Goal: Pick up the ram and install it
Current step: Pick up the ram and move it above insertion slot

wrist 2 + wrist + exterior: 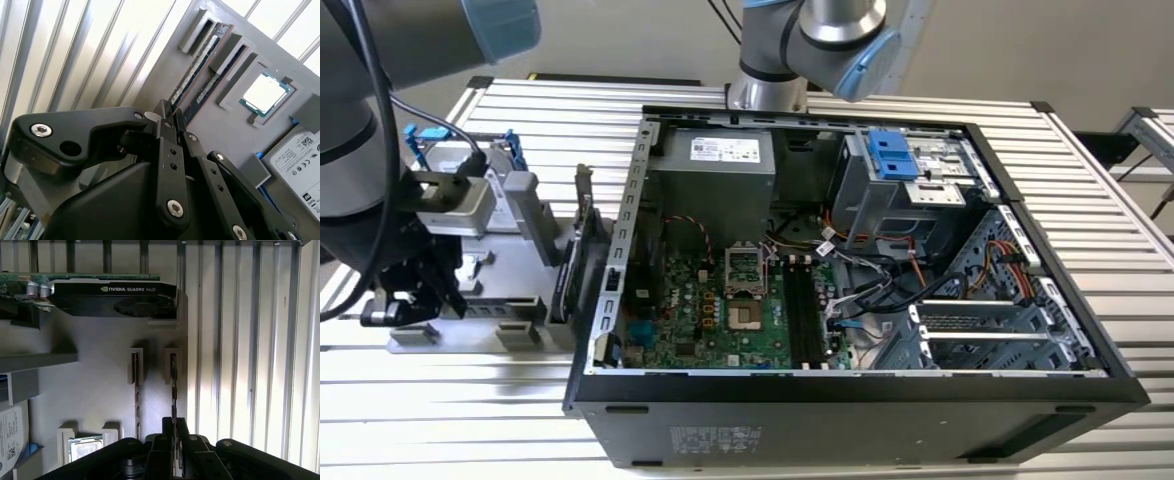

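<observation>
Exterior view: open computer case (854, 395) on the slatted tabletop (560, 100), gray holder (507, 285) just beside it on the exterior view's left, arm (360, 150) above that holder. Second wrist view: the ram (197, 65) on edge above a holder slot, second stick (215, 82) just beside; jaws narrow, pinched on the ram's end. First wrist view: the ram (173, 385) above the holder's outermost slot, jaws clamped around it, graphics card (115, 297) farther along the holder.
</observation>
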